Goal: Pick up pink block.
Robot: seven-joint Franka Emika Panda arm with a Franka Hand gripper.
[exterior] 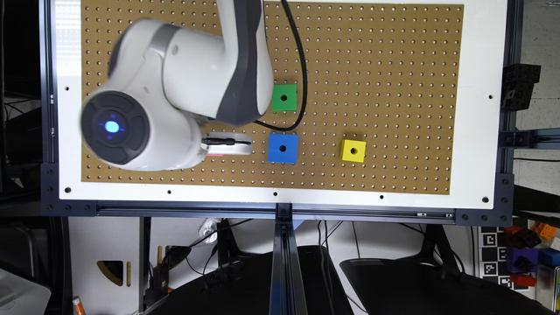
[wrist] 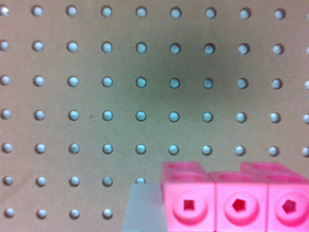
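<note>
Pegboard (exterior: 393, 87) covered the table, with the arm (exterior: 183, 87) over its part toward the exterior view's left; the hand (exterior: 228, 145) showed as a white part just beside the blue cube (exterior: 282, 148); it was closed. A sliver of the pink block (wrist: 236, 200) lay under the hand; in the wrist view it was held above the pegboard. Green cube (exterior: 284, 97) and yellow cube (exterior: 353, 150) sat apart.
</note>
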